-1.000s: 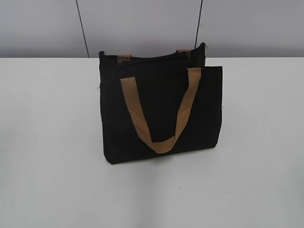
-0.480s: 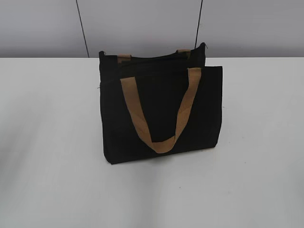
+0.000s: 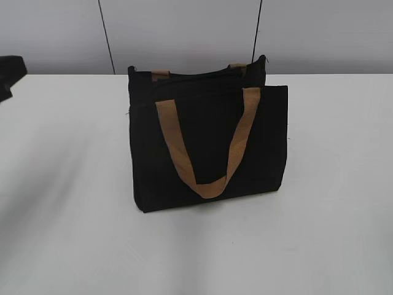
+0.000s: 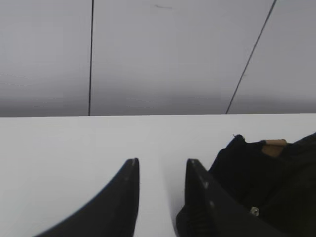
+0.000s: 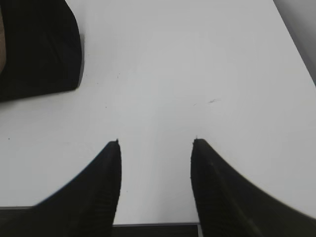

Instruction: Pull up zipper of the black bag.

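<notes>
Standing upright near the middle of the white table, the black bag faces the exterior camera with one tan handle drooping in a loop down its front panel and the second handle peeking over the top edge behind. The zipper runs along that top edge as a dark line, but its metal pull cannot be made out from here. At the far left edge of this view a dark piece of the left claw just enters; the right one does not show.

The left wrist camera fills that gap: the left gripper hovers high over bare tabletop with its two black fingers a narrow gap apart, holding nothing. One top corner of the bag sits just to its right, with a scrap of tan webbing visible, apart from the fingertips.

The right wrist camera looks down on the right gripper, whose fingers are spread wider, empty, over plain table. A rounded bottom corner of the bag lies at the upper left of that view, well apart from the fingers.
</notes>
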### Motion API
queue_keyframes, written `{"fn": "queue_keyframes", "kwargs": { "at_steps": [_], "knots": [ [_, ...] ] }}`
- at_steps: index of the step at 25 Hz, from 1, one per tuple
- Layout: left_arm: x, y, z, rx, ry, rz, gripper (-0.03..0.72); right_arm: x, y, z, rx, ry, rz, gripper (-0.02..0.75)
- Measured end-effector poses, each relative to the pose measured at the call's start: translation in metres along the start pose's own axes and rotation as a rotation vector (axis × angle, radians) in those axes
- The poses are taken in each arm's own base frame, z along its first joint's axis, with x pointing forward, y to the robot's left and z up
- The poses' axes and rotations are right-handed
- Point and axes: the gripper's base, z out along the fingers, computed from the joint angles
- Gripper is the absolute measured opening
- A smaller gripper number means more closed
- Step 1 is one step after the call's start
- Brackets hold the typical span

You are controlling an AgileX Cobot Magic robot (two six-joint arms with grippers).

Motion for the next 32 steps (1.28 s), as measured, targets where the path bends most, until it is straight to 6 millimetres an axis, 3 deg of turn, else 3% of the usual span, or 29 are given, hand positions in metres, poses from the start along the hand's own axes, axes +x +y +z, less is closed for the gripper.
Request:
{"fn": "queue_keyframes", "kwargs": {
  "at_steps": [8, 21, 28, 32],
  "knots": [
    [0.047, -0.011, 0.031, 0.085, -0.048, 0.015, 0.241, 0.0, 0.0, 0.0, 0.0, 0.0, 0.0, 0.365],
    [0.124, -0.022, 0.079, 0.239, 0.116, 0.093, 0.243, 0.0, 0.0, 0.0, 0.0, 0.0, 0.0, 0.365],
    [0.138, -0.033, 0.103, 0.364, 0.162, 0.171, 0.368, 0.0, 0.0, 0.0, 0.0, 0.0, 0.0, 0.365],
    [0.145, -0.034, 0.114, 0.379, 0.195, 0.185, 0.39, 0.0, 0.0, 0.0, 0.0, 0.0, 0.0, 0.365]
  ]
}}
